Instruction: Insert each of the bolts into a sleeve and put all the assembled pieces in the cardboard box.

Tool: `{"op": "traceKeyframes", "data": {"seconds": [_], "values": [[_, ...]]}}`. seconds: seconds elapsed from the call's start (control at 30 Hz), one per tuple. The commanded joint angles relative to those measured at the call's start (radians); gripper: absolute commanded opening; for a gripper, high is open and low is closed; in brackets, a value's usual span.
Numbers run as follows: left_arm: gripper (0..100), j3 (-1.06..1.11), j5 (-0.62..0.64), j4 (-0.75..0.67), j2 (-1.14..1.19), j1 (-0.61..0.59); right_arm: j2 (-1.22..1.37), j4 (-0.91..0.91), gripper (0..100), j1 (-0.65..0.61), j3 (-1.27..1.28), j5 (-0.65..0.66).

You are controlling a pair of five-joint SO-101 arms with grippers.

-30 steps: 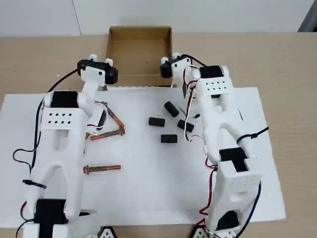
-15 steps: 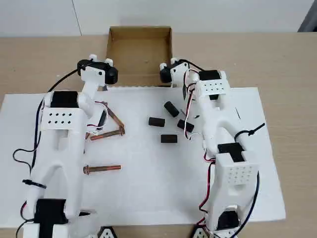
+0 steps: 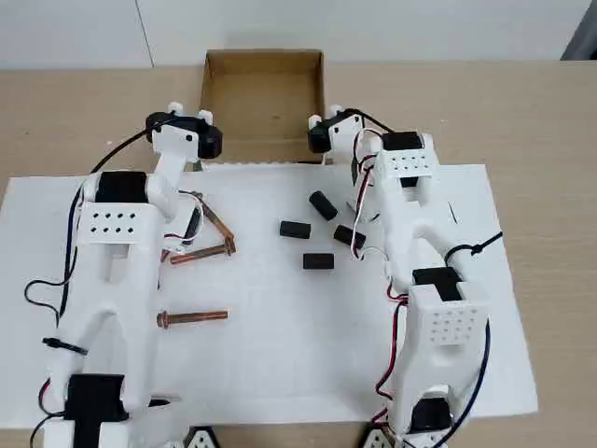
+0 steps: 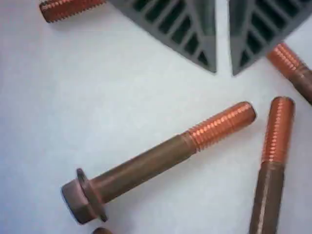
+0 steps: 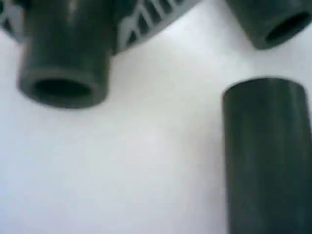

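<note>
Three copper bolts lie on the white sheet: one (image 3: 192, 318) apart near the front, two (image 3: 199, 252) (image 3: 220, 227) meeting in a V by my left arm. My left gripper (image 4: 224, 72) hangs just over more bolts (image 4: 156, 163); its grey fingers stand almost together with only a thin slit and nothing in it. Several black sleeves (image 3: 295, 229) (image 3: 318, 261) (image 3: 323, 204) (image 3: 349, 236) lie mid-sheet beside my right arm (image 3: 403, 168). My right gripper (image 5: 66, 24) has a black sleeve (image 5: 63, 63) between its ribbed fingers (image 5: 141, 22), above the sheet. Two other sleeves (image 5: 268, 151) (image 5: 273, 19) lie close by.
The open cardboard box (image 3: 264, 93) stands at the back, just past the sheet's far edge and between the two arm heads. The white sheet (image 3: 280, 355) has free room toward the front. Bare wooden table (image 3: 541, 121) surrounds it.
My right arm has swung: its lower part moved right and its head shifted slightly right and back. The left arm, the bolts and the lying sleeves have stayed put.
</note>
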Motion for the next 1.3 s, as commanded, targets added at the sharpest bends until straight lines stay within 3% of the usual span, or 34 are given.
{"op": "traceKeyframes", "data": {"seconds": [0.0, 0.2, 0.4, 0.53, 0.93, 1.27], "values": [[1, -0.021, -0.005, 0.006, -0.003, 0.005, -0.015, 0.019, 0.3, -0.002, -0.029, 0.006], [1, -0.059, -0.014, 0.087, -0.012, 0.003, -0.148, 0.171, 0.3, -0.002, -0.138, -0.063], [1, -0.254, -0.026, 0.215, 0.005, 0.005, -0.298, 0.341, 0.3, -0.021, -0.172, -0.087], [1, -0.363, -0.044, 0.269, 0.133, 0.0, -0.338, 0.404, 0.3, -0.002, -0.172, -0.13], [1, -0.691, -0.097, 0.27, 0.585, -0.003, -0.343, 0.429, 0.3, 0.058, -0.172, -0.166], [7, -0.739, -0.186, 0.27, 0.681, -0.08, -0.343, 0.429, 0.3, 0.07, -0.172, -0.166]]}}
